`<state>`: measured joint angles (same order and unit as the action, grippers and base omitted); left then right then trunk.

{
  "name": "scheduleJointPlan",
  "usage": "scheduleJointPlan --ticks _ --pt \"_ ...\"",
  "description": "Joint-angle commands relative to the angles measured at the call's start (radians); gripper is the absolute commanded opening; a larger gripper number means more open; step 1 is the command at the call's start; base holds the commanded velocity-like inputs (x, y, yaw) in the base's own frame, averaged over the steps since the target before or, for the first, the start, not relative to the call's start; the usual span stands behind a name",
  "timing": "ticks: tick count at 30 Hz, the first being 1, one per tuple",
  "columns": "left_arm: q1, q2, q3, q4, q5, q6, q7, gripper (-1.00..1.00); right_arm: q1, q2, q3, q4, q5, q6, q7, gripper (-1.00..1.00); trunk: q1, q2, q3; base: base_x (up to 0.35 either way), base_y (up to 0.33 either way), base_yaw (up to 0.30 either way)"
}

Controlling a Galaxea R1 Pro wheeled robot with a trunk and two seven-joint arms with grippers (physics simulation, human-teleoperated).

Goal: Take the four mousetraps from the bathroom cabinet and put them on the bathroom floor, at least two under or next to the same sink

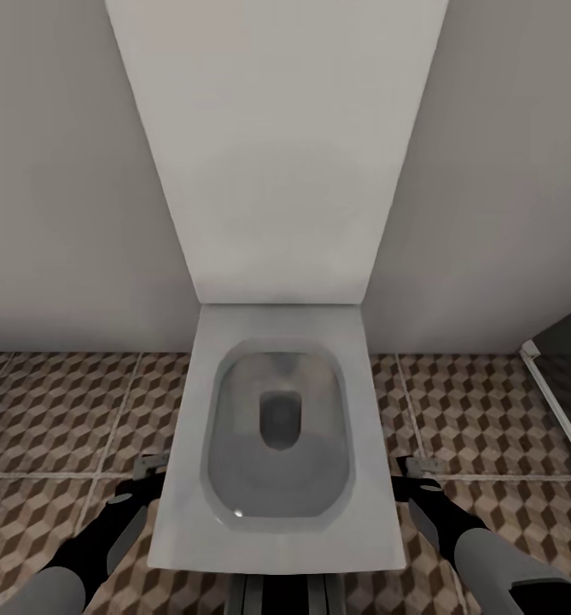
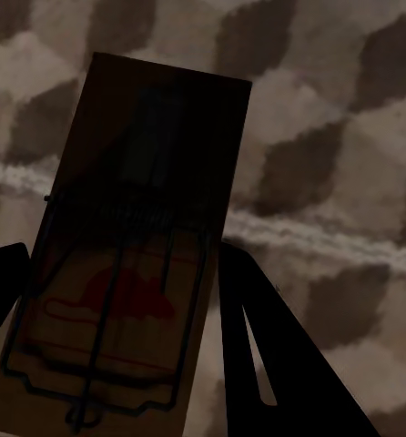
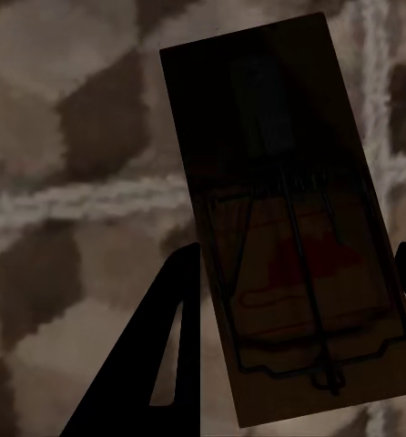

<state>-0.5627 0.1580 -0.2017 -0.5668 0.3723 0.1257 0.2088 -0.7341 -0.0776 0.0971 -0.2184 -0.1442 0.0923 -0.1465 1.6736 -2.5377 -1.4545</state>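
A brown wooden mousetrap with dark wire and a red mouse print sits between the dark fingers of my left gripper, which is shut on it above the patterned bathroom floor. My right gripper is shut on a second mousetrap in the same way. In the head view the left gripper hangs low to the left of a toilet, and the right gripper low to its right. The cabinet and the bathroom sink are out of view.
A white toilet with its lid raised stands straight ahead between my arms, against a pale wall. Cube-pattern floor tiles spread to both sides. A white-framed dark panel stands at the right edge.
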Motion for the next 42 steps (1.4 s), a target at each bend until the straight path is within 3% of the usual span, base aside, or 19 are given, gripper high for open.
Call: scheduleJointPlan --ticks 1,13,31,42 --pt "0.0 0.002 -0.008 -0.002 0.005 0.005 0.009 -1.0 0.0 -0.001 0.009 -0.003 -0.011 0.006 -0.005 -1.0 0.0 -0.001 -0.005 0.0 0.0 0.0" --pt "0.0 0.004 -0.008 -0.002 0.005 0.005 0.009 -1.0 0.0 -0.001 0.009 -0.003 -0.011 0.006 -0.005 -1.0 0.006 -0.003 -0.051 0.0 0.0 0.0" --pt "0.0 0.005 -0.008 -0.003 0.005 0.003 0.009 -1.0 0.0 -0.001 0.009 -0.003 -0.009 -0.004 -0.005 -1.0 0.006 -0.003 -0.051 0.0 0.0 0.0" --pt "0.0 0.002 0.04 -0.004 0.003 0.003 0.008 -1.0 0.001 -0.001 0.009 0.013 -0.009 -0.065 -0.005 -1.0 0.006 -0.003 -0.051 0.0 0.0 0.0"
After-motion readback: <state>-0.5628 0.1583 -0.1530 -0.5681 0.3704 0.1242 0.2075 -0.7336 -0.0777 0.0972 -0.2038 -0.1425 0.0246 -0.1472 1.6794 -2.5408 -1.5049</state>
